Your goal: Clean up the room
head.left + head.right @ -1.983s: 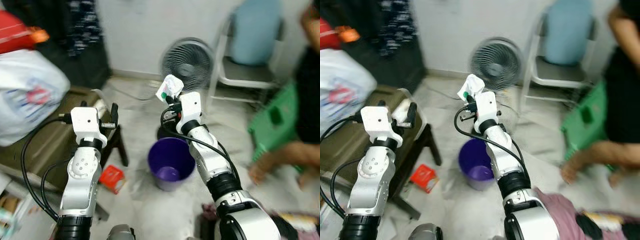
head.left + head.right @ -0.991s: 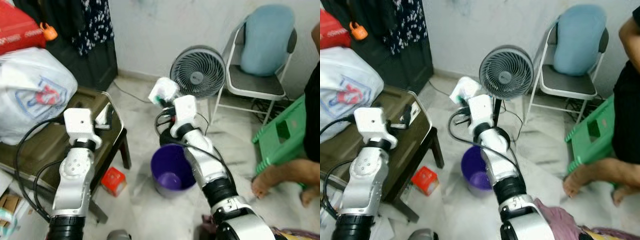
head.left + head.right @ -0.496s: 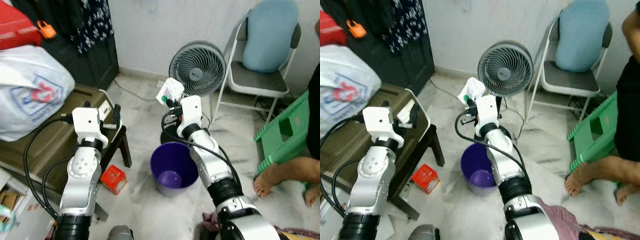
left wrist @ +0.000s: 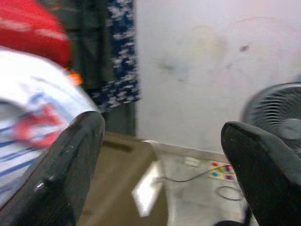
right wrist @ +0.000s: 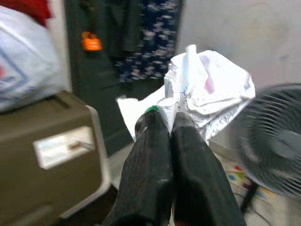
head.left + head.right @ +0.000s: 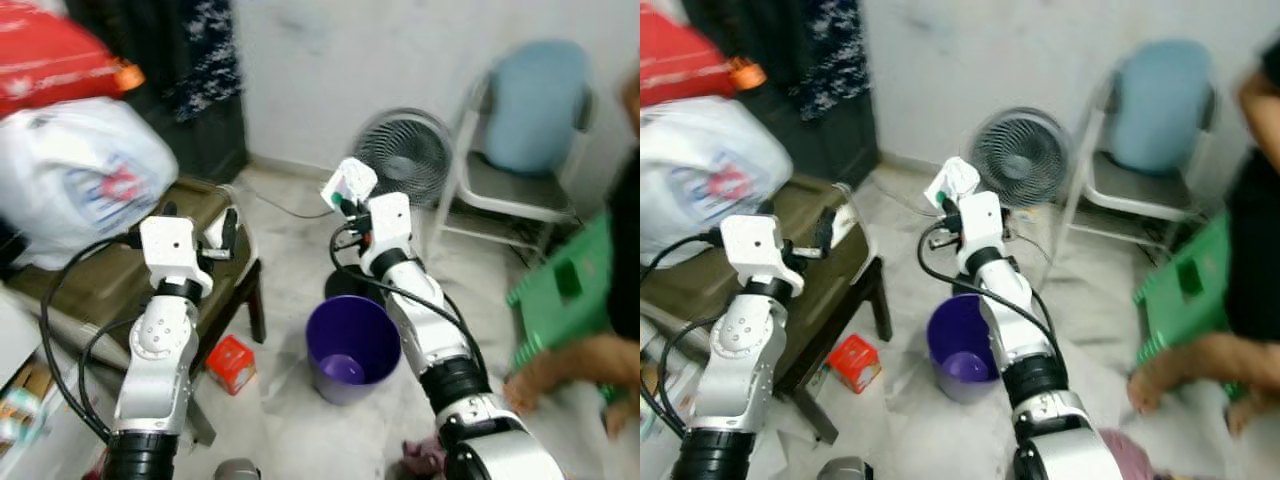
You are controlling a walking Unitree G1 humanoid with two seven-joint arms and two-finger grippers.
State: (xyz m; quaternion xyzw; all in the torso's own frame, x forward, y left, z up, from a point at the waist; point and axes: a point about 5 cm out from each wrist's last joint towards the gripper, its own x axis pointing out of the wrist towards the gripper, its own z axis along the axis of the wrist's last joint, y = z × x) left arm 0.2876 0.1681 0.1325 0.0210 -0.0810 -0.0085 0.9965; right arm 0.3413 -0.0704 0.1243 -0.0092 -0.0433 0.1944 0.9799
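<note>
Over the tabletop [image 6: 100, 290] the left gripper [image 6: 197, 228] hung with its jaws spread wide on nothing, one red carton [image 6: 231, 363] lying on the floor below. Rightward, the right gripper [image 6: 345, 200] held one crumpled wrapper [image 6: 348, 183] high, jaws clenched on its edge, above the single purple bin [image 6: 353, 348]. It looked feather-light, soft and crinkly, so a pinch at any fold should do.

White plastic bag [image 6: 85, 175] with red and blue print, blurred, no lettering legible anywhere
</note>
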